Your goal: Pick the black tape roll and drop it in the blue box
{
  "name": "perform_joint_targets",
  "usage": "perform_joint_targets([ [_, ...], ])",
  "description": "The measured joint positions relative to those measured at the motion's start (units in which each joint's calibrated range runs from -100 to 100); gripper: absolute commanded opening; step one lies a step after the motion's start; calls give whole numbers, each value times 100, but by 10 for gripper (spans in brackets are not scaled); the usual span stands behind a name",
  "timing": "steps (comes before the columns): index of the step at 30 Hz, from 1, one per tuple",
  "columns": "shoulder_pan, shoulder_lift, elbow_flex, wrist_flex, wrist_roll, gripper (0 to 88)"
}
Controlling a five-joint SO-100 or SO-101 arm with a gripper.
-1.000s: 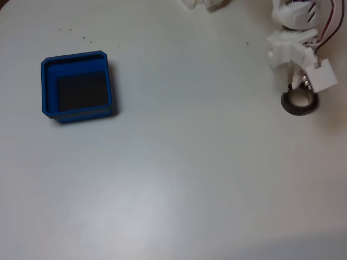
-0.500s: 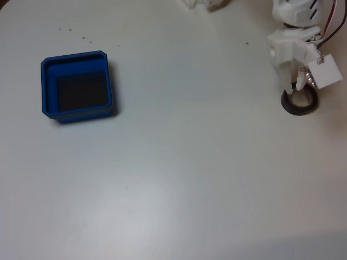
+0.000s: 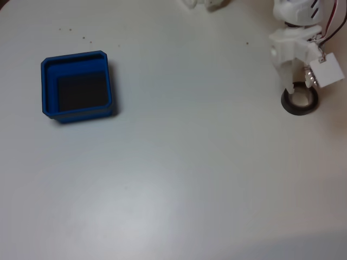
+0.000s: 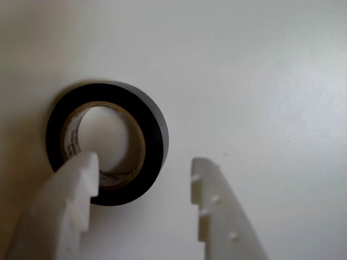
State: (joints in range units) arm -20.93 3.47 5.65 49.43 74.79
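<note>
The black tape roll [image 3: 297, 110] lies flat on the white table at the right edge of the fixed view, and its beige core shows in the wrist view [image 4: 157, 135]. My gripper [image 3: 299, 89] hangs directly over it, open. In the wrist view the gripper [image 4: 145, 165] straddles the roll's right wall: the left fingertip [image 4: 81, 179] is over the core hole and the right fingertip [image 4: 209, 184] is outside the ring. Nothing is gripped. The blue box [image 3: 76, 56] with its dark floor sits far to the left in the fixed view, and nothing lies in it.
The white arm body [image 3: 295, 21] with red wires rises at the top right of the fixed view. White objects [image 3: 209, 4] poke in at the top edge. Bare white tabletop [image 3: 195, 135] spans the stretch between roll and box.
The gripper has shifted slightly right and opened wider over the tape roll. The roll and the box have stayed put.
</note>
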Motion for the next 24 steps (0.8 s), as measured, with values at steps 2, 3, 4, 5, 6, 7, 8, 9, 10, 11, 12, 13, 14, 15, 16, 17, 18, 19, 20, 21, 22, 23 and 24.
perform_joint_targets([
  [2,0,0,0,0,0,167],
  [3,0,0,0,0,0,168],
  [4,0,0,0,0,0,168],
  [5,0,0,0,0,0,168],
  [6,0,0,0,0,0,168],
  [7,0,0,0,0,0,168],
  [8,0,0,0,0,0,168],
  [9,0,0,0,0,0,168],
  [10,0,0,0,0,0,168],
  [11,0,0,0,0,0,168],
  [12,0,0,0,0,0,168],
  [13,0,0,0,0,0,168],
  [14,0,0,0,0,0,168],
  [15,0,0,0,0,0,168],
  [16,0,8,0,0,0,168],
  [17,0,51,0,0,0,168],
  [18,0,102,0,0,0,168],
  [19,0,152,0,0,0,168],
  [20,10,220,0,0,0,168],
  [21,10,262,0,0,0,168],
  [22,10,305,0,0,0,168],
  [23,10,322,0,0,0,168],
  [24,10,322,0,0,0,168],
])
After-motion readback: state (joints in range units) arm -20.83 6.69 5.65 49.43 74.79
